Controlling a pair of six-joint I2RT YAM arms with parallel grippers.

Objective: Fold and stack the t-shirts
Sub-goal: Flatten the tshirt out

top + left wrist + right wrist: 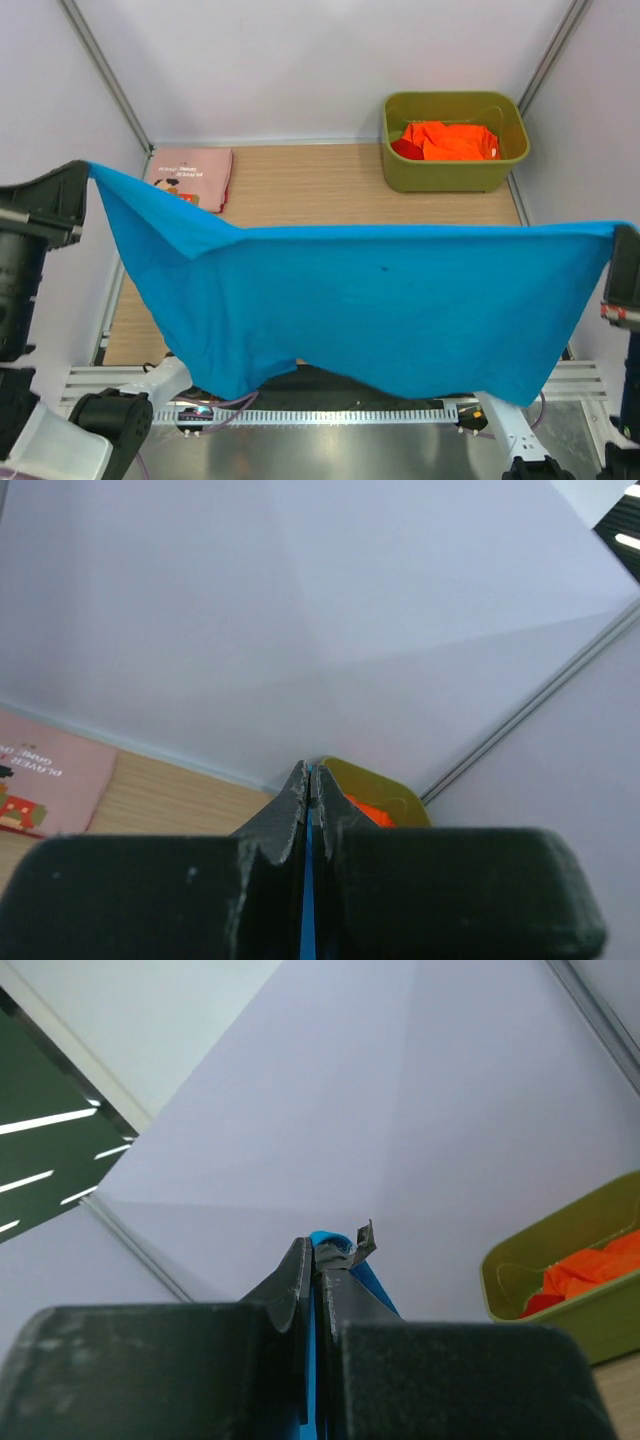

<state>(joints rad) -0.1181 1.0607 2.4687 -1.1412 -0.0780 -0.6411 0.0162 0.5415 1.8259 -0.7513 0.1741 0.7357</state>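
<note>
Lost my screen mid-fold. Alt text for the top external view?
A blue t-shirt hangs stretched between the left pincer and right pincer, each shut on a corner. Behind it, a folded pink t-shirt lies on the table far left; a green bin far right holds orange and red cloth.

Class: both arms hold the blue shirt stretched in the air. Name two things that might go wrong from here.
The left gripper and right gripper pinch only thin edges of the blue shirt; one may slip out. Its sagging hem hangs over the arm bases and might snag there or land creased.
</note>
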